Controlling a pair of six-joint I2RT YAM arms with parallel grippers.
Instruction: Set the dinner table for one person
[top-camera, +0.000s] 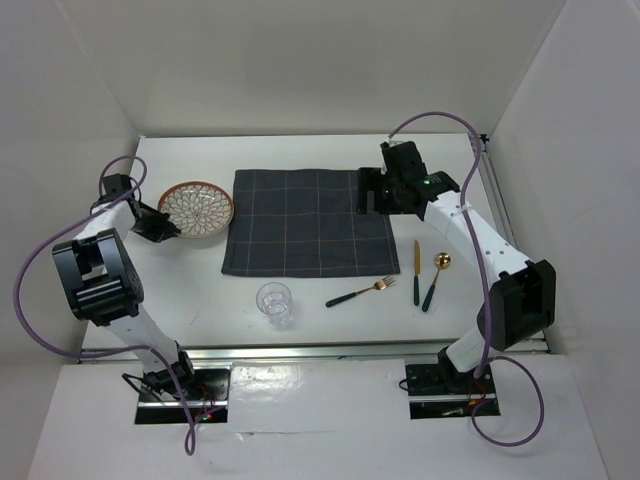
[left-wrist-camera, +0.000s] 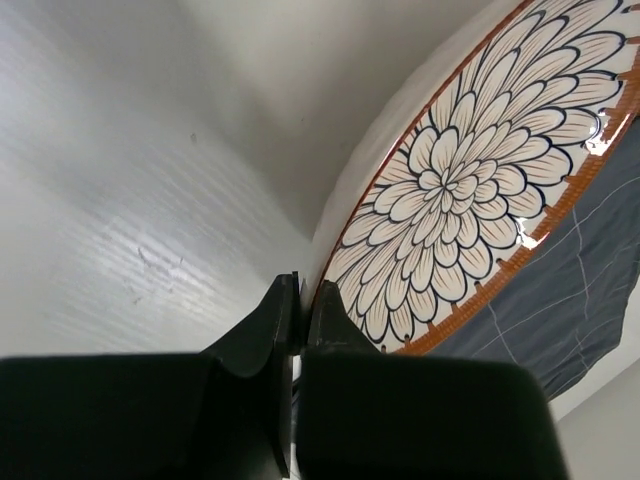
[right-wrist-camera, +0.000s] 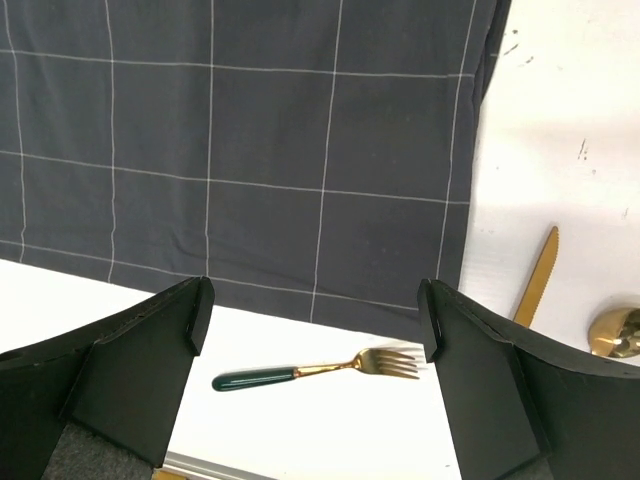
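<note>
**Top view.** The dinner table (top-camera: 300, 160) fills the workspace: a white slab with metal rails along the near and right edges, and both arm bases beyond the near rail.
- You do not grip it. Judge it stiff, heavy and fixed, with a smooth top that small things will likely slide on.
- The placemat (top-camera: 308, 235) lies flat at mid-table. The plate (top-camera: 196, 208) is at its left edge, touching or just short of it.
- The glass (top-camera: 275, 303) stands near the front.
- The fork (top-camera: 360, 292), knife (top-camera: 417, 270) and spoon (top-camera: 436, 278) lie right of the glass, off the cloth.
- The left gripper (top-camera: 165, 228) is at the plate's near-left rim. The right gripper (top-camera: 372, 195) hangs over the mat's far right corner.

**Left wrist.** The left gripper (left-wrist-camera: 303, 300) has its jaws pinched narrow on the rim of the plate (left-wrist-camera: 450, 190).
- The plate looks glazed and brittle, so the rim is your only sensible hold and it may slip.
- You cannot tell whether the plate is clear of the table (left-wrist-camera: 120, 200).
- The placemat (left-wrist-camera: 560, 310) shows behind the plate.

**Right wrist.** The right gripper (right-wrist-camera: 315, 310) is spread wide and holds nothing.
- Below it are the placemat (right-wrist-camera: 250, 130) and bare table (right-wrist-camera: 560, 120), scuffed with a few dark marks.
- The fork (right-wrist-camera: 330, 370) lies just off the cloth's edge. The knife (right-wrist-camera: 537, 280) and spoon (right-wrist-camera: 615, 330) are off to the right.
- The cutlery is thin and lies flat, so take it across the handles.

**Writing.** No brand, label or lettering is legible in any view.
</note>
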